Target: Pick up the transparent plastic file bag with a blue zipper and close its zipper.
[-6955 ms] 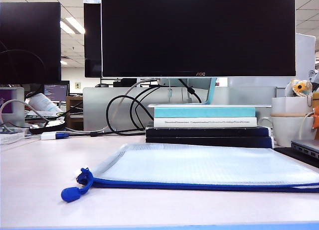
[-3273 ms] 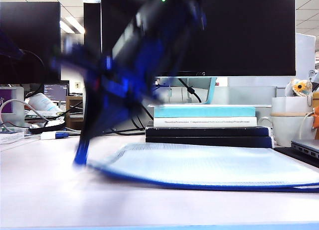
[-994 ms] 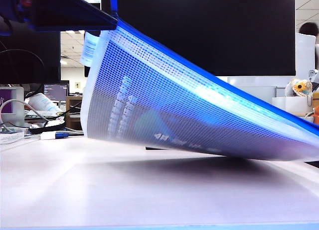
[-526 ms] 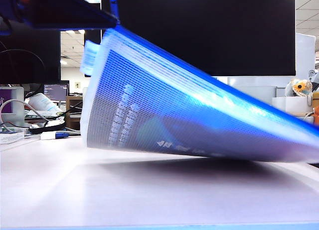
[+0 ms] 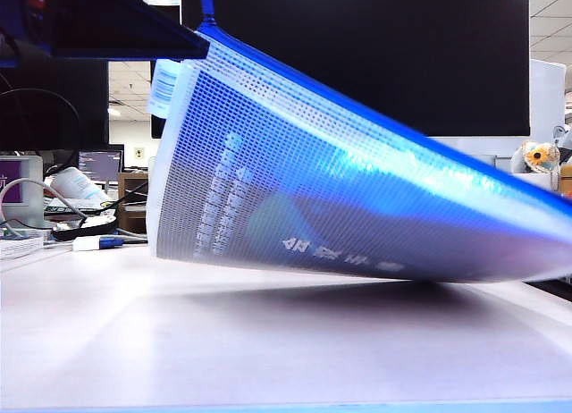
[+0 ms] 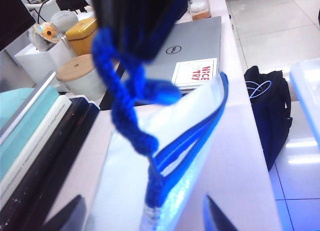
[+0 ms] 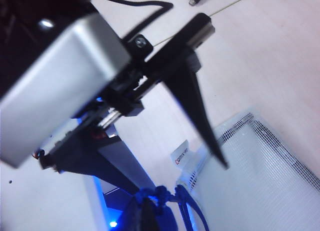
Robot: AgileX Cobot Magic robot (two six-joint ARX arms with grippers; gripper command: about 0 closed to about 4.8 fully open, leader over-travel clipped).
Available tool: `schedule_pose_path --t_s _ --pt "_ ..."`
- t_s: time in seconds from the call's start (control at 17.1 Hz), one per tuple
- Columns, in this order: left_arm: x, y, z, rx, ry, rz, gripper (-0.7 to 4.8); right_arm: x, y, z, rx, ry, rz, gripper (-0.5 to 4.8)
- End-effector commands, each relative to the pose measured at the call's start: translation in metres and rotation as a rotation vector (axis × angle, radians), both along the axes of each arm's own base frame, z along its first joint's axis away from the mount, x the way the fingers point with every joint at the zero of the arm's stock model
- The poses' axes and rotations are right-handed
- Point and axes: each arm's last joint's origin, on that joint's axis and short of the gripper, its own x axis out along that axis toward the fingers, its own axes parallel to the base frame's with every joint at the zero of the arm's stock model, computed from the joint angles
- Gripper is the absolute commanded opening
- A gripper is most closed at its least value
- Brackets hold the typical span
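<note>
Tilting steeply above the desk [image 5: 268,341] in the exterior view, the file bag [image 5: 357,207] has its corner lifted at upper left beside a dark arm, its far end low at the right. From the left wrist view, the left gripper [image 6: 142,218] stands spread around the bag's blue zipper [image 6: 190,136], with the braided cord pull [image 6: 125,106] hanging from above. From the right wrist view, the right gripper [image 7: 148,216] is pressed together on the cord pull beside the bag's mesh corner.

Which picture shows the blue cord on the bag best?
The left wrist view: the cord fills it, twisted, running to the zipper. The right wrist view shows only a bit; the exterior view hardly any.
</note>
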Motion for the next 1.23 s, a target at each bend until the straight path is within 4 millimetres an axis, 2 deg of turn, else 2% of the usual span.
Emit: schedule_pose_path --t_s 0.06,0.23,0.29,0.35,0.41,0.47,0.58,0.64,0.94,1.23 --pt "0.002 -0.002 -0.001 -0.001 -0.002 -0.007 2.48 -0.001 0.001 0.007 0.053 -0.011 0.003 -0.06" --pt "0.004 -0.007 -0.006 0.012 0.023 -0.022 2.24 -0.001 0.002 0.010 0.099 0.014 0.035 -0.06" --pt "0.003 -0.009 -0.007 0.014 0.027 -0.032 1.84 -0.001 0.002 0.010 0.100 0.014 0.034 -0.06" --pt "0.003 -0.012 -0.009 0.020 0.032 -0.037 0.95 -0.001 0.002 0.010 0.100 0.014 0.033 -0.06" --pt "0.004 -0.013 -0.011 0.027 0.034 -0.030 0.38 -0.001 0.002 0.009 0.098 0.015 0.032 -0.06" --pt "0.004 -0.014 -0.012 0.032 0.036 -0.026 0.16 -0.001 0.002 0.009 0.092 0.019 0.031 -0.06" --pt "0.005 -0.014 -0.012 0.037 0.030 -0.010 0.13 -0.002 0.000 0.007 0.064 0.028 0.022 -0.06" --pt "0.005 -0.014 -0.011 0.040 0.023 -0.003 -0.06 -0.002 -0.002 0.004 0.023 0.011 0.000 -0.06" --pt "0.006 -0.014 -0.010 0.035 0.007 -0.009 -0.06 0.000 -0.010 -0.004 -0.167 -0.079 -0.131 -0.06" --pt "0.008 -0.015 0.016 -0.001 -0.040 -0.014 -0.06 0.006 -0.020 -0.021 -0.367 -0.136 -0.303 -0.06"
